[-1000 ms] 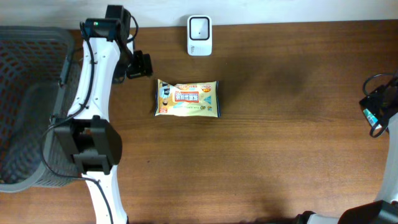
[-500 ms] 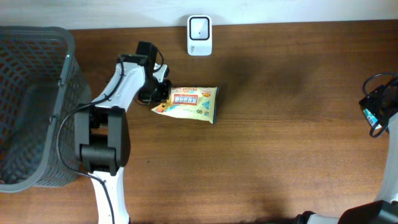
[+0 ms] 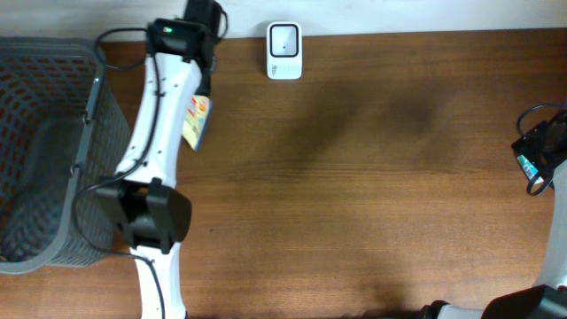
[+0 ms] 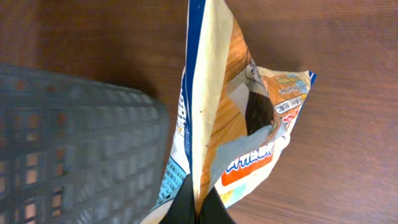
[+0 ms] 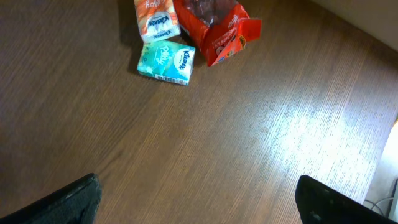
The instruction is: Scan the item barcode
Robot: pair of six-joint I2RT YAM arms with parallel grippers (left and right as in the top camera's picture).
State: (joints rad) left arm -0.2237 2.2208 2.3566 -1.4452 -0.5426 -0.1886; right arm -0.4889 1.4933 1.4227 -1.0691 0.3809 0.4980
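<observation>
The item, a yellow and blue snack packet [image 3: 197, 121], hangs off the table beside my left arm, edge-on to the overhead camera. In the left wrist view my left gripper [image 4: 198, 208] is shut on the packet's [image 4: 236, 124] sealed edge, and the printed face is turned to the right. The white barcode scanner [image 3: 284, 50] stands at the back edge of the table, to the right of the packet. My right gripper [image 5: 198, 182] stands open over bare wood with nothing between its fingers.
A grey mesh basket [image 3: 44, 151] fills the left side, close by the held packet. The right wrist view shows a teal tissue pack [image 5: 166, 62], an orange pack [image 5: 155, 22] and a red bag [image 5: 214, 28] lying together.
My left gripper shut on the packet where it lay flat, then lifted it up and to the left toward the basket. The right arm has not moved.
</observation>
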